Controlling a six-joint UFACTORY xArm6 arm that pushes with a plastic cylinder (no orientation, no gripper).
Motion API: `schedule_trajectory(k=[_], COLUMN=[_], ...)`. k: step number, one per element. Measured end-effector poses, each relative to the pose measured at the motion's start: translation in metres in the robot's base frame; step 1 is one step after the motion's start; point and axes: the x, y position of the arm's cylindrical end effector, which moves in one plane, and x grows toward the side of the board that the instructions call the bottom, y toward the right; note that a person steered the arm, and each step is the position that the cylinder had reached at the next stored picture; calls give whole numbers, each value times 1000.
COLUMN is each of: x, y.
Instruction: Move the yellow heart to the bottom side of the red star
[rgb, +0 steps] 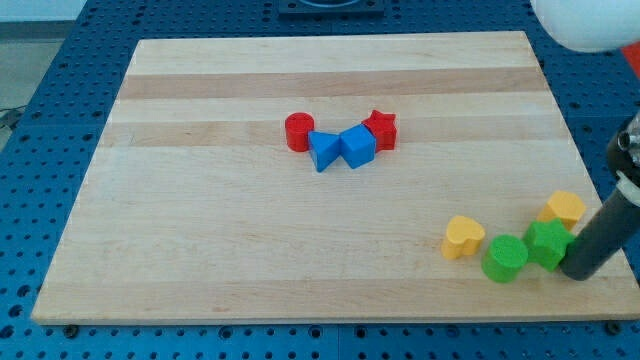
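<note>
The yellow heart (463, 237) lies near the board's lower right. The red star (380, 128) sits near the middle of the board, well up and to the left of the heart, touching a blue cube (357, 147). My tip (578, 272) is at the board's lower right edge, just right of the green star (547, 243). A green cylinder (505, 259) and that green star lie between my tip and the yellow heart.
A blue triangle-like block (323, 150) and a red cylinder (299, 132) sit left of the blue cube in one cluster. A yellow hexagon-like block (565, 209) lies above the green star. The wooden board (200, 250) rests on a blue perforated table.
</note>
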Motion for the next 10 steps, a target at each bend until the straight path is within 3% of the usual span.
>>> schedule_trajectory(k=[2,4,8,10], x=[-12,-16,-93,-90], y=[-66,-75,-166,-141])
